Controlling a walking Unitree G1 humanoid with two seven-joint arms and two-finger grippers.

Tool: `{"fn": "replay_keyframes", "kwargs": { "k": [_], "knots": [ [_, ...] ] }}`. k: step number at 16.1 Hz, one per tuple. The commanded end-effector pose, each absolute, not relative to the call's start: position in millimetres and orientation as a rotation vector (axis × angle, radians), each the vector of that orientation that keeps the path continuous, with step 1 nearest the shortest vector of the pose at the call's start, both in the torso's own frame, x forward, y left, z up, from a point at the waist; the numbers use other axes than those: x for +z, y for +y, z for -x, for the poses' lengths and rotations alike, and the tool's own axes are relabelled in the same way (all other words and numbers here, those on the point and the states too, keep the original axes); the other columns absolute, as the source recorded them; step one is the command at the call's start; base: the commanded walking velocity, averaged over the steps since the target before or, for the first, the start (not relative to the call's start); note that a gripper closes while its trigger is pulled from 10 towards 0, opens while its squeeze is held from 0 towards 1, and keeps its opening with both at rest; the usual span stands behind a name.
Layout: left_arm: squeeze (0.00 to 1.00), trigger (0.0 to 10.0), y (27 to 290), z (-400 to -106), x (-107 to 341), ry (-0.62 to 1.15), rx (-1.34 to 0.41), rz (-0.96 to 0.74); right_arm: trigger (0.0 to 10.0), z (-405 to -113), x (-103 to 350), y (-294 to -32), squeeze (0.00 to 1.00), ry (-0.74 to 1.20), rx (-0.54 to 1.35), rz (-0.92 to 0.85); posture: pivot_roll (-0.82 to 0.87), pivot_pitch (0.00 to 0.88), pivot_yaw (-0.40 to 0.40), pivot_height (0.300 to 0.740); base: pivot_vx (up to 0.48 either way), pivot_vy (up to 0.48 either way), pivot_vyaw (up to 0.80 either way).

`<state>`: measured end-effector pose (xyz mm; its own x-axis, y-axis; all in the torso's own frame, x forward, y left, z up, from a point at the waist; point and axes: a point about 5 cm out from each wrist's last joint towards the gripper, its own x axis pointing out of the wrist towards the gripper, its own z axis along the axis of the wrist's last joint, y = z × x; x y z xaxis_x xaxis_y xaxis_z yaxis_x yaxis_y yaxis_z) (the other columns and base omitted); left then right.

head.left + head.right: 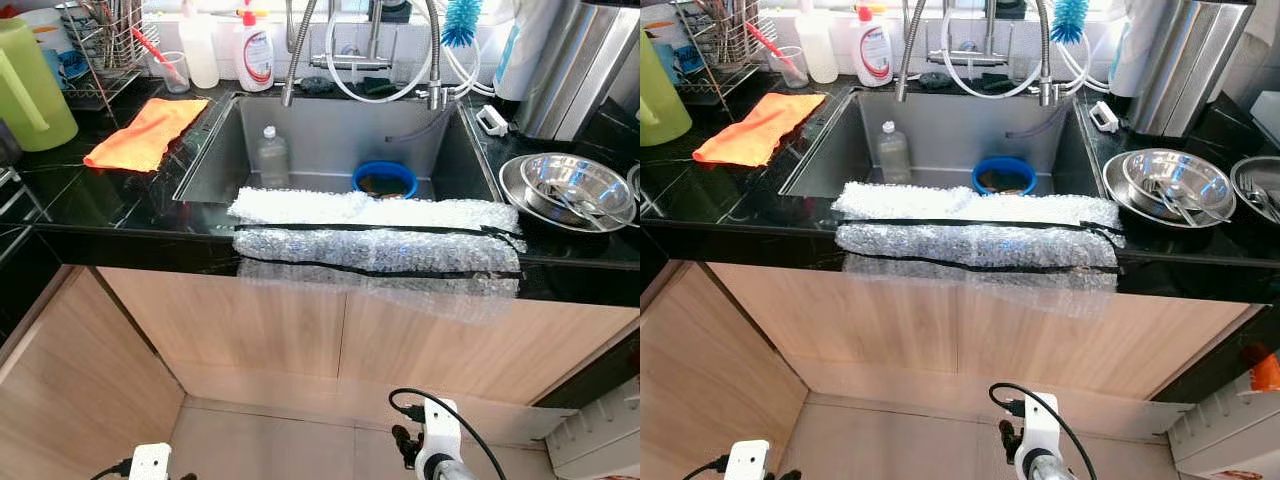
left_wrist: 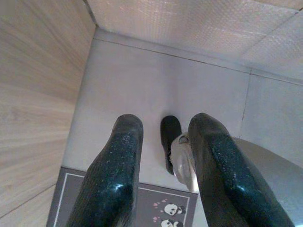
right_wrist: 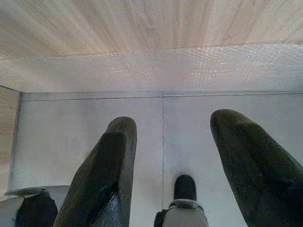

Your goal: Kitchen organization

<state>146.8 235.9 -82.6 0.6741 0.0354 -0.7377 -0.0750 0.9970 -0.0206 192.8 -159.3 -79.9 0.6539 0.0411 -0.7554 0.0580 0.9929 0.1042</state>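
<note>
Now | bubble wrap [image 1: 375,240] long axis along sink [image 1: 200,170] front edge

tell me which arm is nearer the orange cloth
Left. The left arm hangs low on the same side as the orange cloth on the counter; the right arm hangs below the sink's right half, farther across.

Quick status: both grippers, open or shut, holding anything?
Left gripper: open, empty, hanging down toward the floor.
Right gripper: open, empty, also pointing at the floor.
</note>
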Motion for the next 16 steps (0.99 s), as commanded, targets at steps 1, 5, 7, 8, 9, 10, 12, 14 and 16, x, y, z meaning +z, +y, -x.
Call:
{"fn": "replay_keyframes", "kwargs": {
  "k": [1, 5, 7, 8, 9, 10, 12, 14, 16],
  "knots": [
    [0.0, 10.0, 232.1, -139.3, -87.0, 0.862, 0.057, 0.054, 10.0, -189.7, -81.4, -162.0, 0.0, 0.868, -0.023, -0.127, -0.07, 0.0, 0.003, 0.74, 0.0, 0.0, 0.0],
    [0.0, 10.0, 214.5, -136.3, -92.1, 0.879, 0.031, 0.07, 10.0, -186.5, -81.3, -179.6, 0.0, 0.866, -0.05, -0.109, -0.09, 0.0, 0.017, 0.74, 0.0, 0.0, 0.0],
    [0.0, 10.0, 208.6, -135.3, -93.5, 0.878, 0.033, 0.075, 10.0, -184.6, -81.5, -186.0, 0.0, 0.869, -0.069, -0.1, -0.11, 0.0, 0.052, 0.74, 0.0, 0.0, 0.0],
    [0.0, 10.0, 205.2, -134.9, -94.1, 0.875, 0.034, 0.082, 10.0, -183.2, -81.7, -189.6, 0.0, 0.869, -0.09, -0.101, -0.12, 0.0, 0.074, 0.74, 0.0, 0.0, 0.0],
    [0.0, 10.0, 203.4, -136.3, -93.5, 0.871, -0.006, 0.039, 10.0, -182.5, -81.9, -190.8, 0.0, 0.869, -0.098, -0.104, -0.13, 0.0, 0.094, 0.74, 0.0, 0.0, 0.0],
    [0.0, 10.0, 201.7, -136.9, -93.2, 0.872, -0.047, 0.001, 10.0, -181.0, -82.5, -191.7, 0.0, 0.87, -0.116, -0.119, -0.12, 0.0, 0.108, 0.74, 0.0, 0.0, 0.0],
    [0.0, 10.0, 205.5, -137.3, -91.9, 0.859, -0.047, -0.009, 10.0, -179.8, -84.0, -187.2, 0.0, 0.884, -0.104, -0.131, -0.14, 0.0, 0.115, 0.74, 0.0, 0.0, 0.0],
    [0.0, 10.0, 214.2, -137.8, -89.7, 0.849, -0.03, -0.021, 10.0, -180.3, -84.9, -178.0, 0.0, 0.891, -0.074, -0.138, -0.11, 0.0, 0.091, 0.74, 0.0, 0.0, 0.0],
    [0.0, 10.0, 221.2, -181.1, -70.7, 0.748, -0.02, -0.044, 10.0, -180.3, -86.1, -167.9, 0.0, 0.908, -0.039, -0.142, -0.09, 0.0, 0.08, 0.74, 0.0, 0.0, 0.0]
  ]
}}
